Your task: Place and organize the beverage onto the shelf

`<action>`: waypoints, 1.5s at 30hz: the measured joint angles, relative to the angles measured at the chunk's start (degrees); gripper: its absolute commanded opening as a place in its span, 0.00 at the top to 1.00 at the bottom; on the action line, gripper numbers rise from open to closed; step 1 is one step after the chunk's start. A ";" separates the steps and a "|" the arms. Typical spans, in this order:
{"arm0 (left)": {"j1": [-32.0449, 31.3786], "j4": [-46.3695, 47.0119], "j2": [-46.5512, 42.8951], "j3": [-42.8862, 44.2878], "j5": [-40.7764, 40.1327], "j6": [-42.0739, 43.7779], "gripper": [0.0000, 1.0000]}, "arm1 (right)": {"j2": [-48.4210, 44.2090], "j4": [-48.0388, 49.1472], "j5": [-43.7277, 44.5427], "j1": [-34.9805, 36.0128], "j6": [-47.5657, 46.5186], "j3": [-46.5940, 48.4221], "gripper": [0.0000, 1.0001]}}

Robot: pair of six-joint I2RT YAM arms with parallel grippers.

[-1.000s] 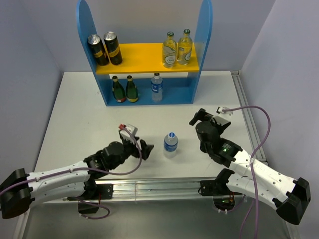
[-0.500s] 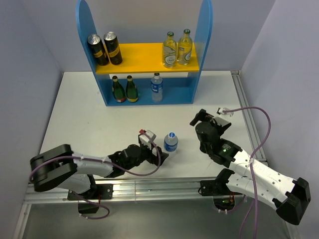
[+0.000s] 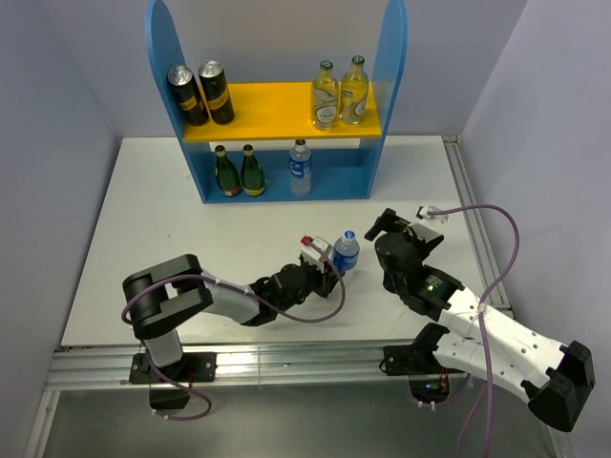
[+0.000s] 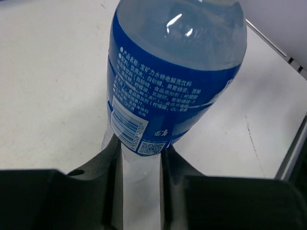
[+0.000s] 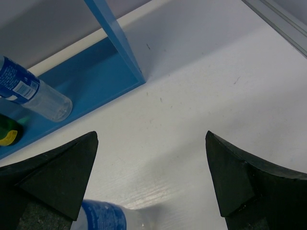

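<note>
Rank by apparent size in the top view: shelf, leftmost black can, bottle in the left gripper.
1. shelf
2. leftmost black can
3. bottle in the left gripper, only slightly smaller; it is seen more from above, so unsure.

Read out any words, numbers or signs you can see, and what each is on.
Nothing can be quoted for certain.
Blue label on the bottle in the left gripper: lines of small white Chinese print, too blurred to read.
Barcode on that label: digits too small.
QR code beside it: no words.
Cans and other bottles on the shelf: labels too small.
</note>
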 measured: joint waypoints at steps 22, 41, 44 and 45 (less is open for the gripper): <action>0.13 3.28 11.19 9.16 -0.90 6.01 0.01 | -0.42 0.17 -1.55 -1.11 -0.02 -0.35 0.00; 0.02 7.32 22.29 23.91 -9.29 11.30 1.00 | -2.89 -1.57 -0.66 -1.70 2.45 -0.81 0.00; 0.02 7.69 23.26 24.98 -12.85 12.24 1.00 | -7.82 -3.28 1.64 -1.70 5.62 -2.21 0.00; 0.00 8.00 23.39 25.00 -13.94 12.55 1.00 | -9.38 -3.67 2.19 -1.70 6.32 -2.78 0.00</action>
